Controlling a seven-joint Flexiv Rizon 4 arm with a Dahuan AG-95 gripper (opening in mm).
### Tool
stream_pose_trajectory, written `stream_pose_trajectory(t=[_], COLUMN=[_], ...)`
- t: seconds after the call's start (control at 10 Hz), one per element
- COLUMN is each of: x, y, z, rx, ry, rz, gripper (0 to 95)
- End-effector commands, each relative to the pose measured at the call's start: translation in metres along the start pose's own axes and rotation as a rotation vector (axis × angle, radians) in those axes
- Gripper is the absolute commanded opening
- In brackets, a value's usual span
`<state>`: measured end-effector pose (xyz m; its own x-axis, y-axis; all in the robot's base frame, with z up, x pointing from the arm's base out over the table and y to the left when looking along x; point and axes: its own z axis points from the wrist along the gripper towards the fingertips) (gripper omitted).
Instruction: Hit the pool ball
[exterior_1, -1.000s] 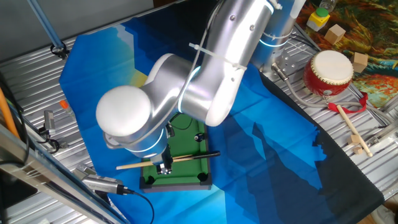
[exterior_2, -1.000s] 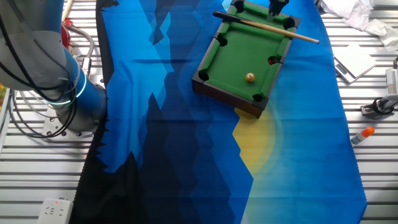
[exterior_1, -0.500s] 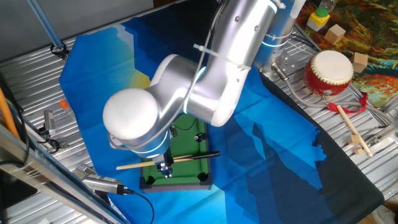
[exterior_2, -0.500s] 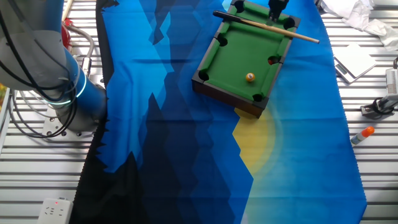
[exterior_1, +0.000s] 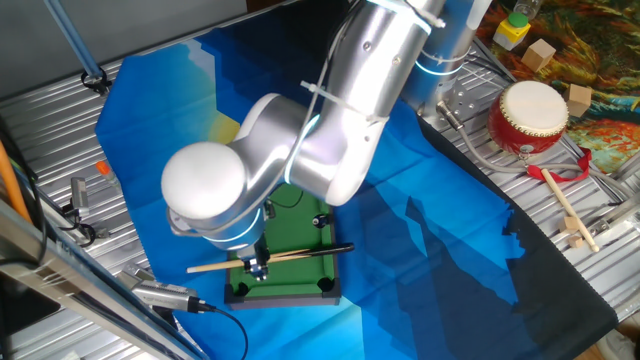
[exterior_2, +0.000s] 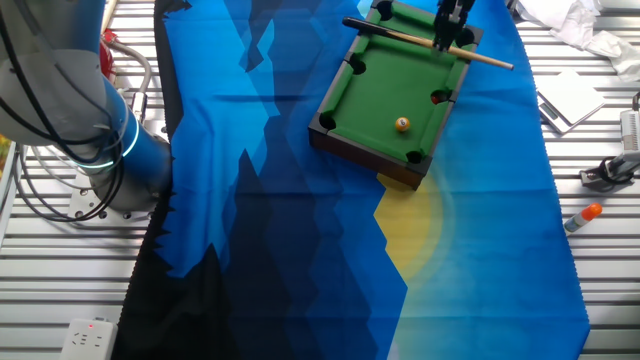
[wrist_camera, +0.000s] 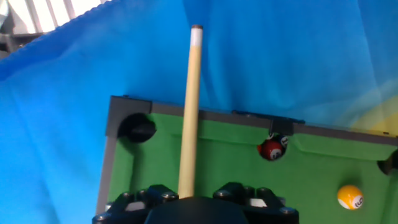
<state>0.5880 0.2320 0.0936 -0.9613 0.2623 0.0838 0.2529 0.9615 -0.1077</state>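
Observation:
A small toy pool table (exterior_2: 372, 92) with green felt lies on a blue cloth. The orange pool ball (exterior_2: 402, 124) rests on the felt near one end; in the hand view the pool ball (wrist_camera: 350, 196) is at the lower right. A wooden cue (exterior_2: 430, 40) lies across the table's other end. My gripper (exterior_2: 447, 30) stands over the cue, a finger on each side. In the hand view the cue (wrist_camera: 189, 106) runs up from between the fingers of my gripper (wrist_camera: 194, 191), with gaps either side. In one fixed view my arm hides part of the table (exterior_1: 300, 285).
A tiny red ball (wrist_camera: 272, 149) sits by a side pocket. A red-and-white drum (exterior_1: 528, 115) and wooden sticks (exterior_1: 570, 215) lie to the right on the metal bench. An orange-capped marker (exterior_2: 585, 213) lies beside the cloth. The arm's base (exterior_2: 100, 150) stands at the left.
My gripper has come down onto the cue at the end of the toy table. The cue and both balls have not moved.

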Motion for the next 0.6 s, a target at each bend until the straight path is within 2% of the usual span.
stream_pose_trajectory(t=[0.1, 0.3, 0.4, 0.6], x=[-0.0040, -0.0056, -0.0056, -0.0056], y=[-0.0016, -0.0027, -0.0027, -0.0027], z=[0.0062, 0.0093, 0.0094, 0.0095], rx=[-0.001, -0.003, -0.003, -0.007], ry=[-0.002, -0.009, -0.011, -0.010], rz=[-0.001, -0.001, -0.001, -0.002], gripper=[19.0, 19.0, 0.0, 0.0])
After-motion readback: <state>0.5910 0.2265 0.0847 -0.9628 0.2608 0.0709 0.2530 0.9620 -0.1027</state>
